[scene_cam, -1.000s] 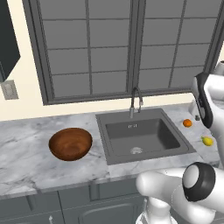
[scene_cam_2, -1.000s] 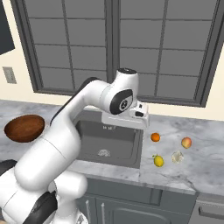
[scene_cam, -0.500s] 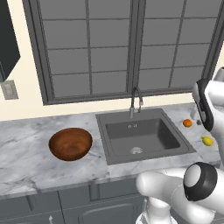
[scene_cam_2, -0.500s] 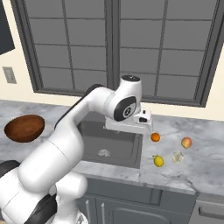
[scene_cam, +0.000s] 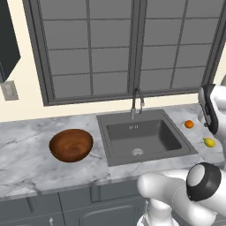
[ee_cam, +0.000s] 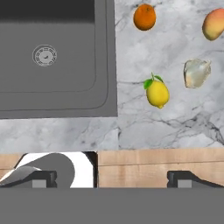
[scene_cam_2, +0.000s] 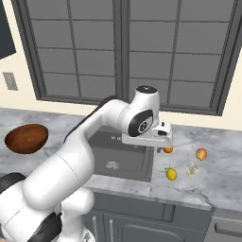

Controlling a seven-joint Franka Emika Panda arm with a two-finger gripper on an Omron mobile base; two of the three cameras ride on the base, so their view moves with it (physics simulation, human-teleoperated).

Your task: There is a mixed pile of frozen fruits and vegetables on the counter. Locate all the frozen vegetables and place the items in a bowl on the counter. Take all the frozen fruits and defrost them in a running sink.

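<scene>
The pile lies on the marble counter right of the sink. In it are a yellow piece with a green leaf, a whitish lump, an orange ball and an orange-red peach-like ball. My gripper hangs open and empty above the sink's right rim, looking straight down. From the right base view the gripper sits just left of the orange ball, above the yellow piece. The brown wooden bowl stands far left of the sink.
A thin curved faucet rises behind the basin, and a pale drain sits in its floor. A large window runs along the back wall. Bare marble lies around the bowl. My white arm arches over the sink.
The arm has swung right, from over the sink's back toward the pile. The jaws have stayed open; the food pieces and bowl have not moved.
</scene>
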